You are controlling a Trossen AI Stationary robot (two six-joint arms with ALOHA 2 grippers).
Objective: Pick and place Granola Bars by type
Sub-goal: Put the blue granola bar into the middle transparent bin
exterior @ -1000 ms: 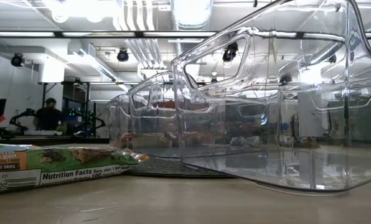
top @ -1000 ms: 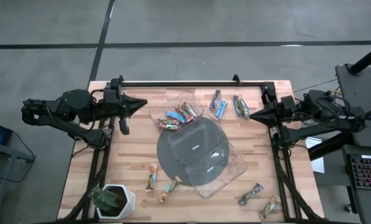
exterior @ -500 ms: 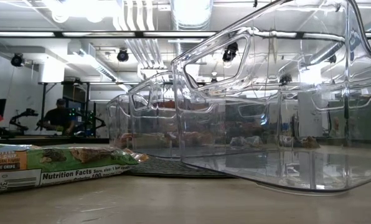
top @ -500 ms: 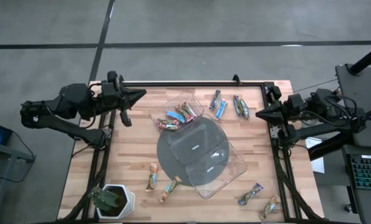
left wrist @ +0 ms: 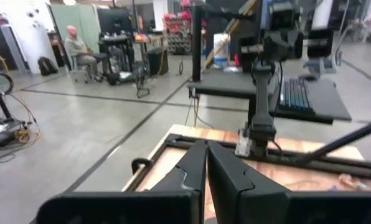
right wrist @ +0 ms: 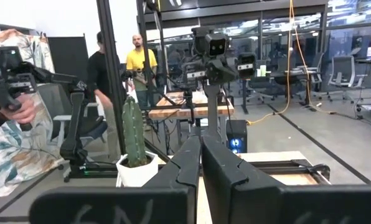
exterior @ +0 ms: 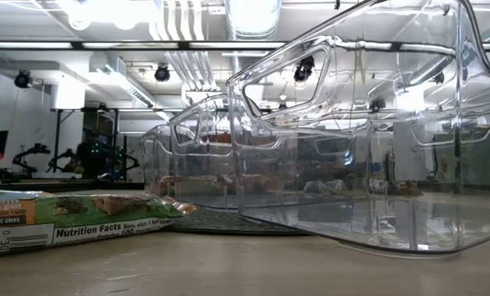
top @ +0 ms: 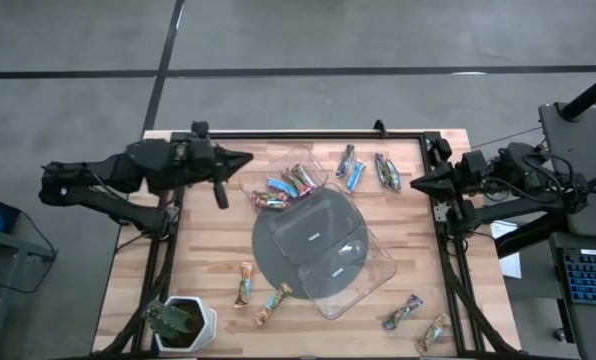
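Observation:
Several wrapped granola bars lie in a clear tray (top: 283, 183) at the table's far middle. Four more bars (top: 355, 175) lie just right of it. Two bars (top: 244, 283) lie near the front left and two (top: 403, 312) near the front right. In the low view, one bar (exterior: 64, 218) lies close at the left. My left gripper (top: 248, 158) hovers shut over the far left of the table, level, pointing at the tray. My right gripper (top: 406, 184) is shut at the right edge, pointing inward. Both hold nothing.
A grey disc (top: 278, 250) in the table's middle carries two more clear trays (top: 350, 268), which fill the low view (exterior: 352, 123). A white-potted plant (top: 183, 322) stands at the near left corner. A black frame rail (top: 308, 134) runs along the far edge. People stand in the room beyond.
My left gripper has moved, still shut and level, first a little toward the far edge and then toward the table's right, closer to the tray with bars. The bars and trays lie as before.

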